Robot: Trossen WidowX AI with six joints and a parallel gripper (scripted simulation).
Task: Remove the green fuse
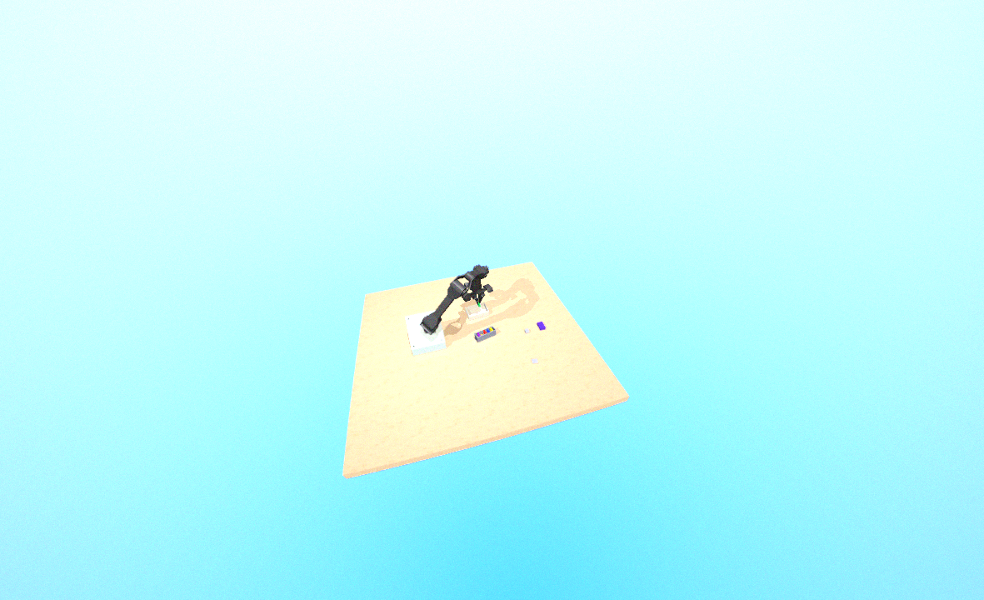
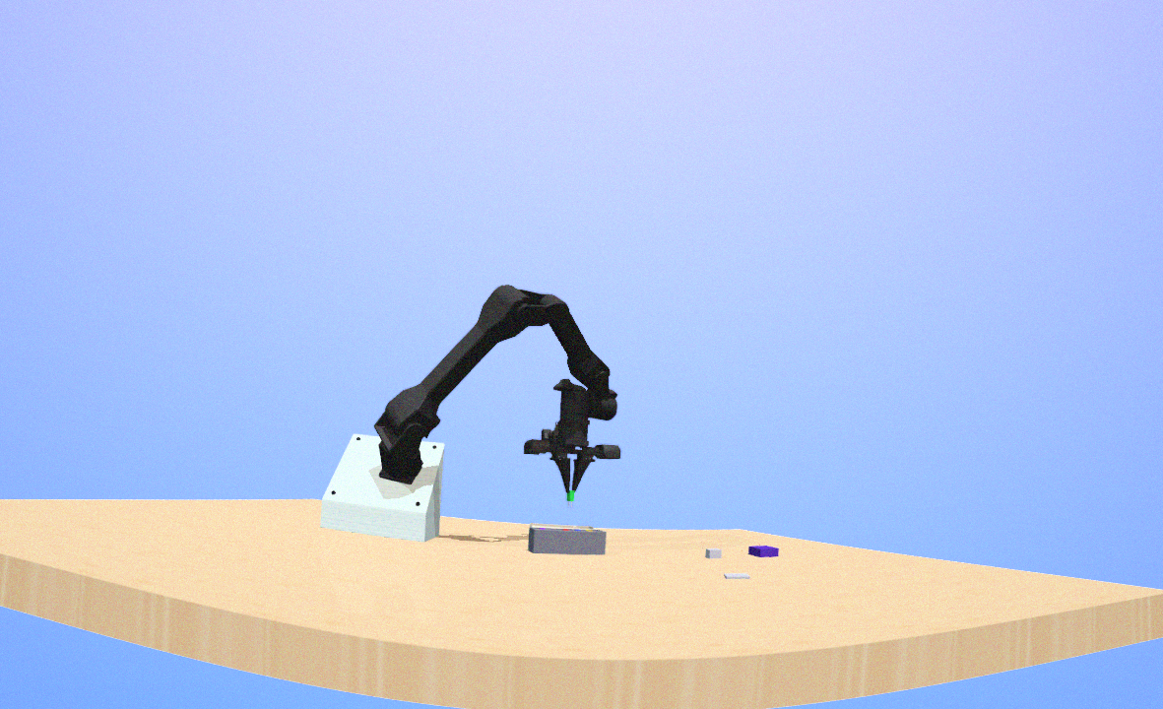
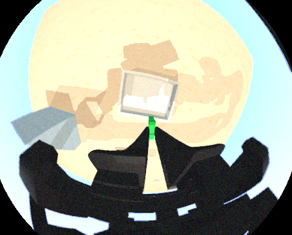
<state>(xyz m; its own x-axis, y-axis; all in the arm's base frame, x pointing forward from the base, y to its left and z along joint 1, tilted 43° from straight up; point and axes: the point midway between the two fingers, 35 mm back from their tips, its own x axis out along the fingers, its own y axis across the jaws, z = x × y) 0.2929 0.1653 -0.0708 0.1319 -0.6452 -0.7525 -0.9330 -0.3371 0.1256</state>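
Note:
My gripper (image 1: 478, 302) (image 2: 571, 490) (image 3: 151, 129) is shut on the green fuse (image 1: 478, 306) (image 2: 571, 497) (image 3: 152, 124), which hangs upright below the fingertips. The pale tray (image 1: 477, 317) (image 3: 121, 94) stands on the table; in the wrist view the fuse appears at its near rim, with the fuse still above it. The tray is mostly hidden behind the block in the exterior view. The grey fuse block (image 1: 485, 337) (image 2: 566, 541) stands apart from the fuse and holds several coloured fuses, which are tiny in the top view. The block does not show in the wrist view.
The pale robot base (image 1: 427, 344) (image 2: 375, 520) (image 3: 45, 124) stands to the left. A purple box (image 1: 541, 326) (image 2: 763, 550), a small grey block (image 1: 526, 331) (image 2: 713, 553) and a flat light piece (image 1: 534, 361) (image 2: 737, 576) lie to the right of the fuse block.

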